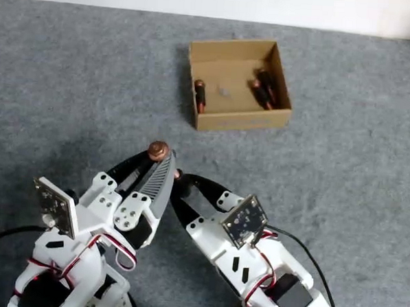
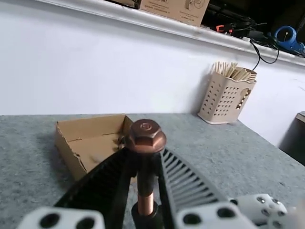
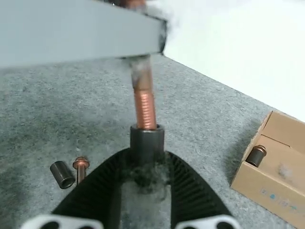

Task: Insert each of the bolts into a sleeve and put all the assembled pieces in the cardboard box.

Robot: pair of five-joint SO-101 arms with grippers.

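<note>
My left gripper [image 1: 159, 159] is shut on a copper bolt [image 2: 145, 138], hex head up. The bolt's threaded shaft [image 3: 144, 107] points down into the mouth of a dark sleeve [image 3: 147, 142]. My right gripper [image 3: 147, 164] is shut on that sleeve and holds it upright just under the bolt. Both grippers meet in front of the arms, nearer than the cardboard box [image 1: 227, 117]. The box holds three assembled pieces, one at its left wall [image 1: 200, 95] and two at its right [image 1: 264, 89]. A loose sleeve [image 3: 62, 174] and a loose bolt [image 3: 81, 168] lie side by side on the mat.
Grey felt mat [image 1: 349, 154] covers the table, with open room around the box. A perforated beige holder full of sticks [image 2: 228, 95] stands by the white wall beyond the box.
</note>
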